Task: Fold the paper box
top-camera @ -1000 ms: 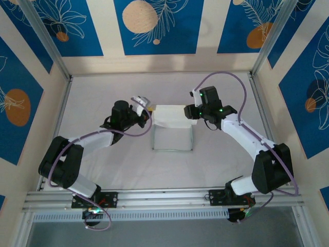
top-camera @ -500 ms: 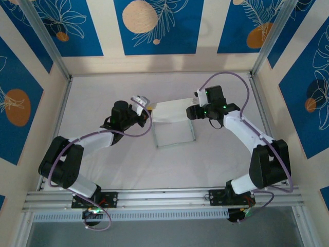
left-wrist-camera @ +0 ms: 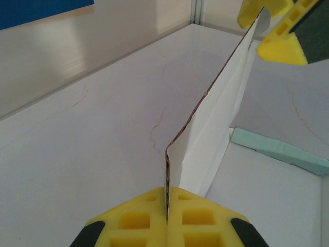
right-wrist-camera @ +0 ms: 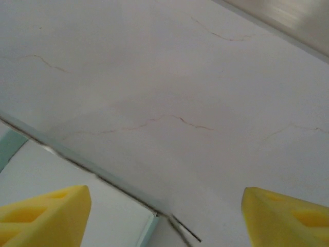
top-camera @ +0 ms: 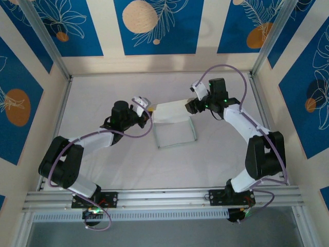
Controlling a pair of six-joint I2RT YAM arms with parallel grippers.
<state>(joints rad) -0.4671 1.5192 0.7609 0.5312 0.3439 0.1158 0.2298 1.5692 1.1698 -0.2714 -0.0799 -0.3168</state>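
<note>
progress: late, box has one flap up, low side walls standing | left gripper: pinching flap | right gripper: wide, empty

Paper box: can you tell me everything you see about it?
The thin white card paper box sits half folded in the middle of the white table. Its flat base has pale green edges. One white flap stands upright along the far side, and its cut edge looks brown. The left pincer is shut on the flap's left end. The right pincer is open around the other end, not squeezing it.
</note>
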